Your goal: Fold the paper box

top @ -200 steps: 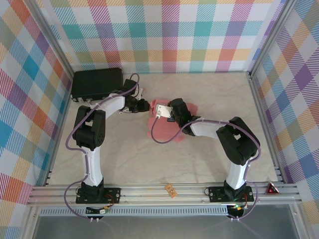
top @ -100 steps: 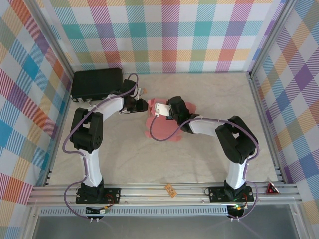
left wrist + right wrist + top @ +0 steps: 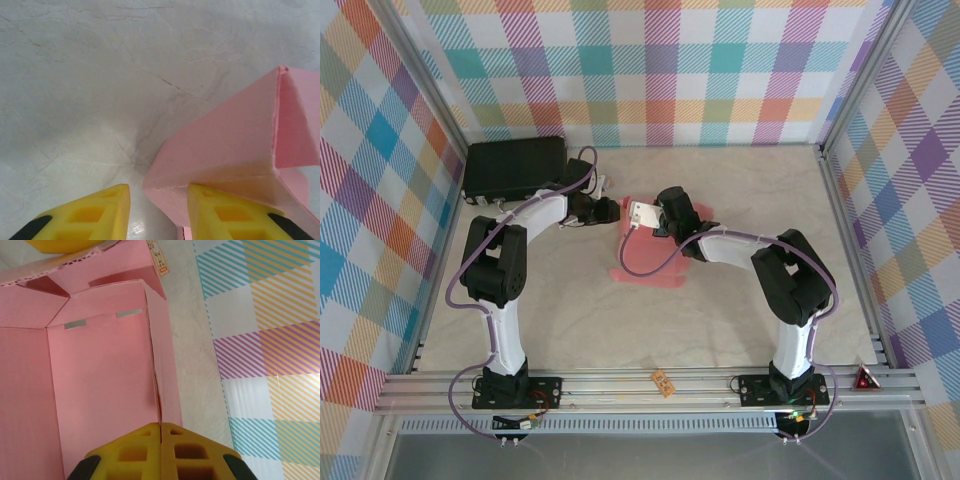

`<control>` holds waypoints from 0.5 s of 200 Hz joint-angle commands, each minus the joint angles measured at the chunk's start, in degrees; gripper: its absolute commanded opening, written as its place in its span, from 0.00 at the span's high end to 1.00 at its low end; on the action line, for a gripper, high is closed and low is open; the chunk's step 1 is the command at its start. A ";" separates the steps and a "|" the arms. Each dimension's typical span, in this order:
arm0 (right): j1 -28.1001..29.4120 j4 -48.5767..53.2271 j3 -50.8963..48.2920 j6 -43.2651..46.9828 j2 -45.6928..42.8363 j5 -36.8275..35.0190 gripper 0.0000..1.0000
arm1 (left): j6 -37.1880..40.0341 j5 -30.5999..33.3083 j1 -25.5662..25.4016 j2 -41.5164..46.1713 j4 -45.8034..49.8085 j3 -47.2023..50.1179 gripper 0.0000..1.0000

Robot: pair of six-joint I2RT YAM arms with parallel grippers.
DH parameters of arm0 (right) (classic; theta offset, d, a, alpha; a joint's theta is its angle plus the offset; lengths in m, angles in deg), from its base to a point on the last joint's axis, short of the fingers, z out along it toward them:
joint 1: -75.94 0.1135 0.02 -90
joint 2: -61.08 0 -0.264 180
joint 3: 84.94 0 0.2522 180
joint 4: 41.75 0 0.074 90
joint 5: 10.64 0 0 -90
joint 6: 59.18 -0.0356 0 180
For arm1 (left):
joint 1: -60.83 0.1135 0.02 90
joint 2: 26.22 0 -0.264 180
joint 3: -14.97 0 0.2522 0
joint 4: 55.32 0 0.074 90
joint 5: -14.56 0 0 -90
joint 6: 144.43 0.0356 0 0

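From my remote station: a small orange piece point(image 3: 663, 381) lies on the rail along the near edge of the worktop point(image 3: 740, 320), between the two arm bases. Both arms reach inward from there to the salmon-pink paper box point(image 3: 645, 262), which sits about the middle of the worktop, partly formed, with its panels raised. In the right wrist view the right gripper point(image 3: 161, 440) is closed, its two yellow fingers pressed together on the top edge of an upright side wall of the box; the thin card edge runs straight down into the seam between them. The box's pink floor spreads to the left of that wall, with folded corner flaps at its far end. The left gripper point(image 3: 157, 217) meets the box from the left side, low over the worktop and narrowly parted. Bare marbled surface shows between its fingers, and one corner of a raised pink wall pokes just into the gap, close against the right-hand finger point(image 3: 235, 215). I cannot tell whether that finger touches the card, and nothing is clamped between the two. Farther back, well apart from the box, a black case point(image 3: 515, 167) rests in the far left corner of the worktop. Checked walls point(image 3: 660, 70) close off the far edge and both sides.
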 commanded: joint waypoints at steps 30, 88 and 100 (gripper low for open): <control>0.22 2.80 1.52 0.70 1.87 3.02 1.00 | -0.47 -4.62 0.29 1.25 -4.58 1.75 0.64; 0.23 3.12 1.86 0.59 2.08 3.02 1.00 | -2.81 -10.72 0.51 -0.15 -8.90 2.82 0.64; 0.23 3.15 1.88 0.39 2.08 3.06 1.00 | -3.61 -11.96 0.49 -0.33 -10.20 3.48 0.64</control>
